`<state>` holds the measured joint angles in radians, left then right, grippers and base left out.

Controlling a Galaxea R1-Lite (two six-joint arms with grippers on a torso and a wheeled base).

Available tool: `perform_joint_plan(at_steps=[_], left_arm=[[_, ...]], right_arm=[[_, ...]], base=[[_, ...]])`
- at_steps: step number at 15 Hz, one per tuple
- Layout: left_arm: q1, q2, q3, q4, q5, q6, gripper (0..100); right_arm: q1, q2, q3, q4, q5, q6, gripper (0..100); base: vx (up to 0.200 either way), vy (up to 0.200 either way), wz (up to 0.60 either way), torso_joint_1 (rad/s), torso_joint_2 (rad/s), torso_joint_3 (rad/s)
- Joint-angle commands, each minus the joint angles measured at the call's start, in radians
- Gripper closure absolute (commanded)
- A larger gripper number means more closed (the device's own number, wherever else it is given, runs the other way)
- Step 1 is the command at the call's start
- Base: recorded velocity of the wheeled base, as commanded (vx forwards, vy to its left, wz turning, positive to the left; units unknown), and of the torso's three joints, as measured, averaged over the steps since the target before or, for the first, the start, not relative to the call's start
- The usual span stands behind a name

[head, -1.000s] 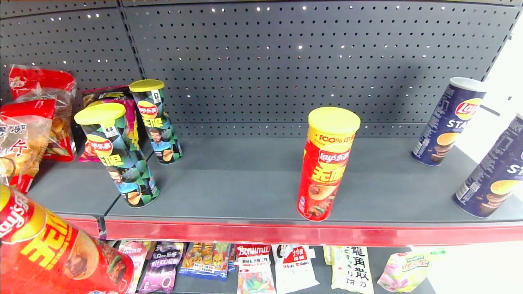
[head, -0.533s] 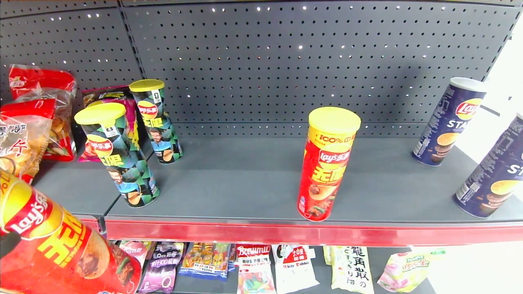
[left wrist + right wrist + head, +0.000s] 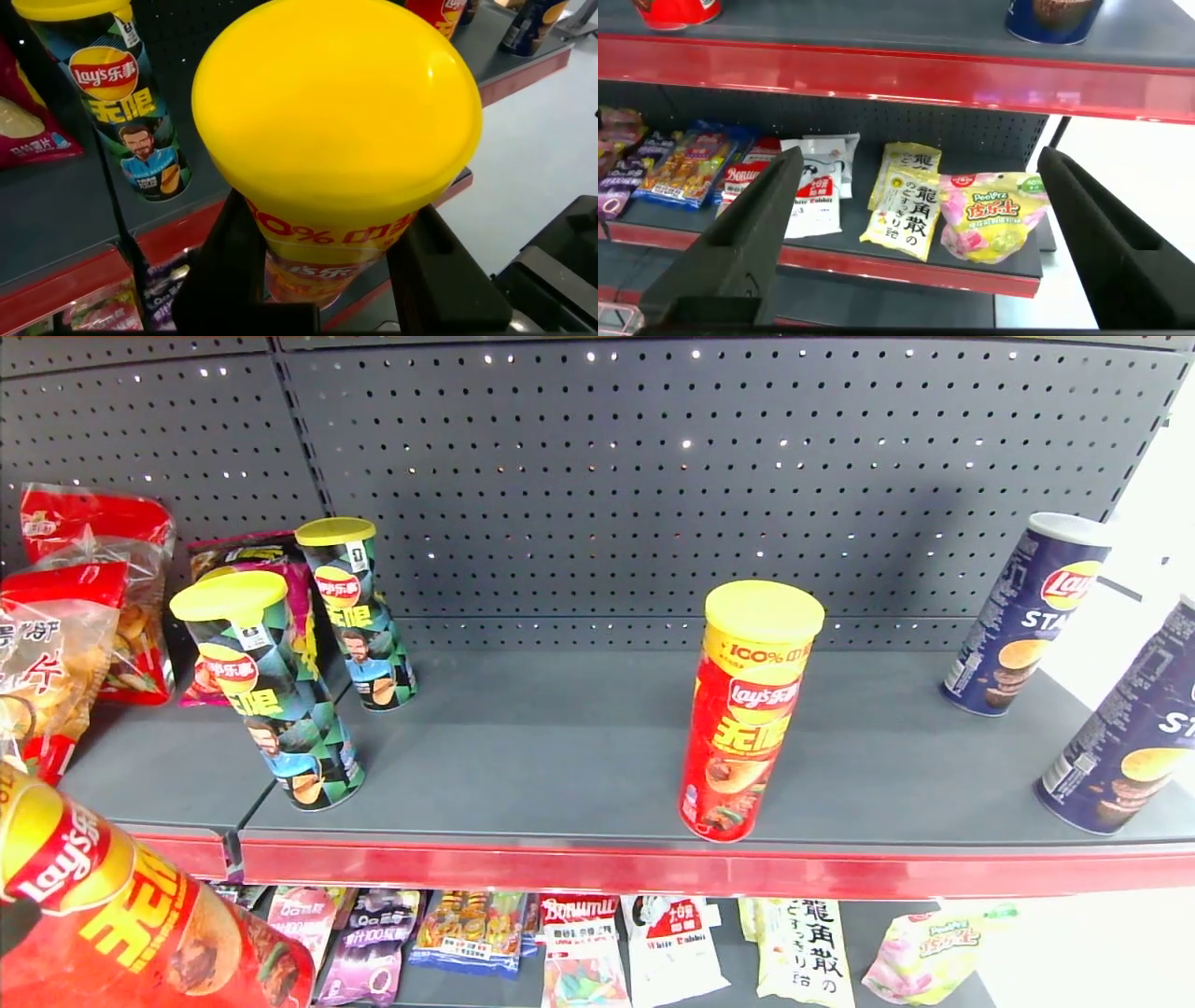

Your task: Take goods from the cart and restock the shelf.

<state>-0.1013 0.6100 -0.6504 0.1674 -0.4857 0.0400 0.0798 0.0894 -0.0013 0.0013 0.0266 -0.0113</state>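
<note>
While the left pincer point(image 3: 327, 280) clamps its two black fingers point(image 3: 234, 271) on the sides of the held red can point(image 3: 336, 112), that yellow-lidded can leans tilted at the lower left of the head view, in front of and below the red front edge of the shelf point(image 3: 560, 756). On the shelf's far left lie snack bags point(image 3: 65, 616). Just beside them stand two green-patterned cans point(image 3: 266, 691) with yellow lids, one behind the other, both upright. Well apart, near the shelf's middle, the red can on the shelf point(image 3: 747, 709) stands upright close to the front edge. Two dark blue cans point(image 3: 1027, 611) stand at the right end. Under all this, the lower shelf point(image 3: 990, 266) carries flat packets point(image 3: 579, 943) in a row. The right pincer point(image 3: 920, 163) hangs in front of that lower shelf, fingers spread wide with nothing between them.
</note>
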Motion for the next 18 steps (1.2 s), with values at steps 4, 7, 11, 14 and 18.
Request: perform_joint_plan(at_steps=[4,7,11,14,18], left_arm=[[-0.002,-0.029,-0.006,-0.002,-0.050,0.000,100],[-0.002,-0.036,-0.006,-0.002,-0.086,0.000,100],[-0.002,-0.026,-0.006,-0.002,-0.080,0.000,100],[0.000,-0.012,-0.015,-0.003,-0.076,-0.002,100],[0.002,0.063,-0.020,-0.060,-0.043,-0.008,100]], right_arm=[[0.000,0.006,0.001,0.002,-0.002,0.002,0],[0.000,0.006,0.001,0.000,-0.001,0.001,0],[0.000,0.006,0.001,0.000,-0.001,0.001,0],[0.000,0.006,0.001,0.000,0.001,0.001,0],[0.000,0.006,0.001,0.000,0.003,0.004,0]], base=[[0.000,0.000,0.00,0.000,0.00,0.000],[0.000,0.000,0.00,0.000,0.00,0.000],[0.000,0.000,-0.60,0.001,0.00,0.004],[0.000,0.000,-0.60,0.007,0.00,0.004],[0.000,0.000,0.00,0.000,0.00,0.000]])
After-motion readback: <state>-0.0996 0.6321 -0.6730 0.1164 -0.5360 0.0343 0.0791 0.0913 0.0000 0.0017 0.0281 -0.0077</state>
